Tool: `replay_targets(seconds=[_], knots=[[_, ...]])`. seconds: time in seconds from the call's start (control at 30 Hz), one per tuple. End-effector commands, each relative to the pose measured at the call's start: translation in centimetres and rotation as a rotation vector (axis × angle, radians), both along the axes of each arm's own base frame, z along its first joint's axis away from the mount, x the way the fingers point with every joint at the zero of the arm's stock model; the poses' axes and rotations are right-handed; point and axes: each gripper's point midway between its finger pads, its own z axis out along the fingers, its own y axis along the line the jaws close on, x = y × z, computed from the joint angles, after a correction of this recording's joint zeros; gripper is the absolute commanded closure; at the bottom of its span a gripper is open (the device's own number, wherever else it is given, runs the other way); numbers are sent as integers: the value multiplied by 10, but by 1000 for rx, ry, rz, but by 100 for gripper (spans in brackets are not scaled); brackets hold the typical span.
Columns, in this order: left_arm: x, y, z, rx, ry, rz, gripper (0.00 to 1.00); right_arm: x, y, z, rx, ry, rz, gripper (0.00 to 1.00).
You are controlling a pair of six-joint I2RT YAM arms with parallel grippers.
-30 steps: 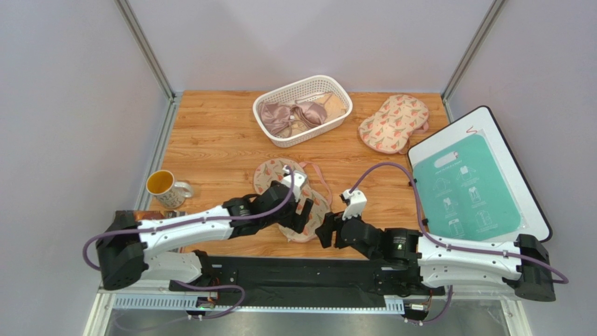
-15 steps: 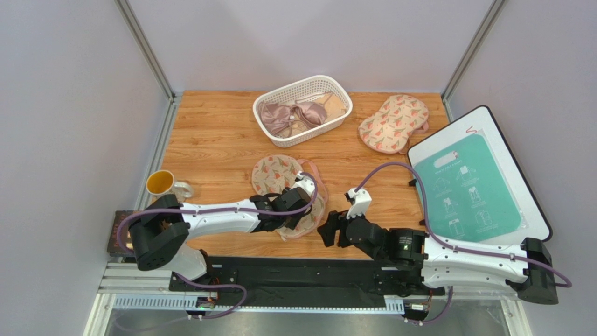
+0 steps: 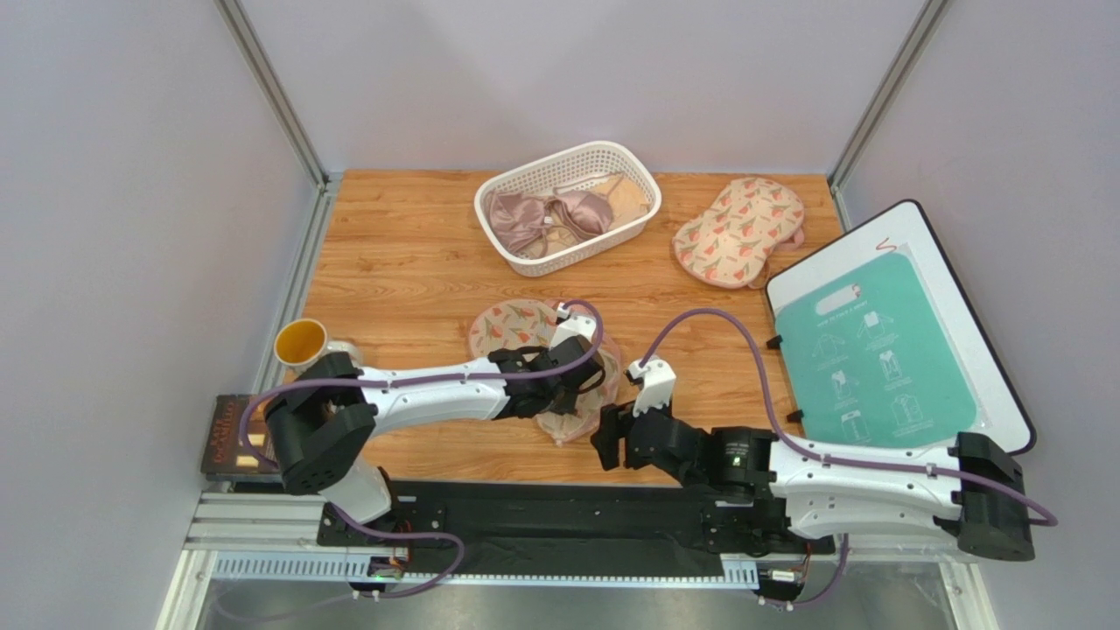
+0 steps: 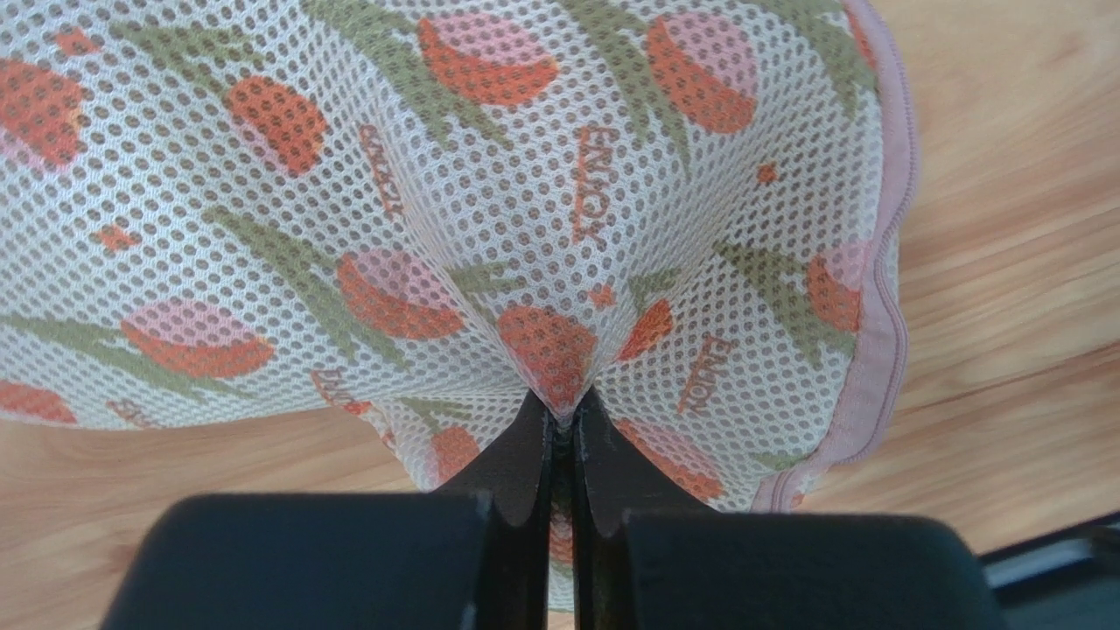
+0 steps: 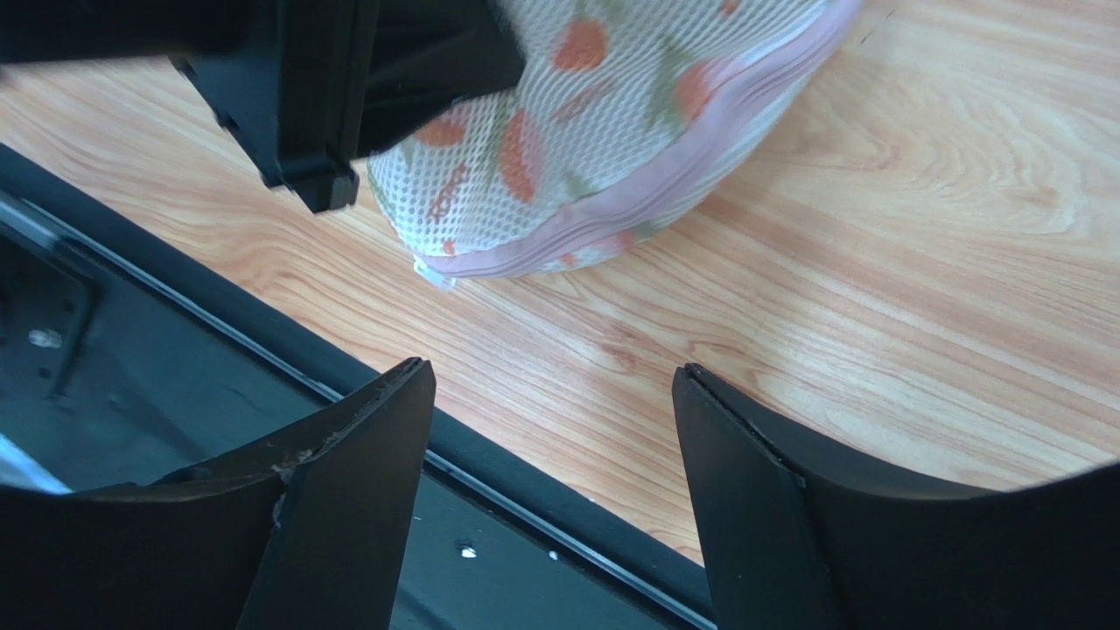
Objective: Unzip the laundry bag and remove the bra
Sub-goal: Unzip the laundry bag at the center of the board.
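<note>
The laundry bag (image 3: 515, 326) lies flat on the wooden table near the middle, beige mesh printed with red flowers and green leaves, with pink zip edging. My left gripper (image 3: 568, 383) sits on its near lobe. In the left wrist view that gripper (image 4: 563, 410) is shut, pinching a small fold of the bag's mesh (image 4: 526, 197). My right gripper (image 3: 607, 440) hovers just right of the bag's near end. It stands open (image 5: 552, 374) over the table's front edge, with nothing between its fingers, and the bag (image 5: 618, 118) lies a little ahead of it. The bra is in view.
A white basket (image 3: 629, 168) at the back holds a mauve-pink satin bra (image 3: 533, 217). A second floral bag (image 3: 739, 230) lies at the back right. A white board with a teal sheet (image 3: 881, 348) fills the right side. A yellow-lined mug (image 3: 305, 345) stands at the left.
My left gripper came down onto the bag's near lobe and went from open to shut on the mesh. The right gripper shifted slightly down and stayed open.
</note>
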Motion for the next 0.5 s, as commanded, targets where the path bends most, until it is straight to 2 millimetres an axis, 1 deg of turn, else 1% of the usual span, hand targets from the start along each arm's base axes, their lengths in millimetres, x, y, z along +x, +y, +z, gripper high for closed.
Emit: replay_targets(seconds=[0.0,0.07,0.1,0.17,0.2,0.27,0.33,0.37,0.47], knots=[[-3,-26,16,-145,112,88,100,2,21,3,5,-38,77,28],[1,-27,23,-176,128,95,100,0,25,1,3,-45,112,29],[1,-28,30,-201,136,88,100,-2,30,1,20,-44,128,30],[3,-25,35,-222,141,96,100,-1,33,2,37,-52,132,30],[2,-25,41,-244,141,94,100,-1,34,0,35,-52,134,30],[3,-23,44,-268,150,107,100,-1,40,2,53,-55,142,31],[1,-26,50,-306,168,109,100,-3,45,0,67,-49,156,31],[1,-27,52,-324,174,113,100,-3,51,3,95,-52,159,32],[-1,-32,58,-372,208,122,100,-3,53,-6,76,-38,156,34]])
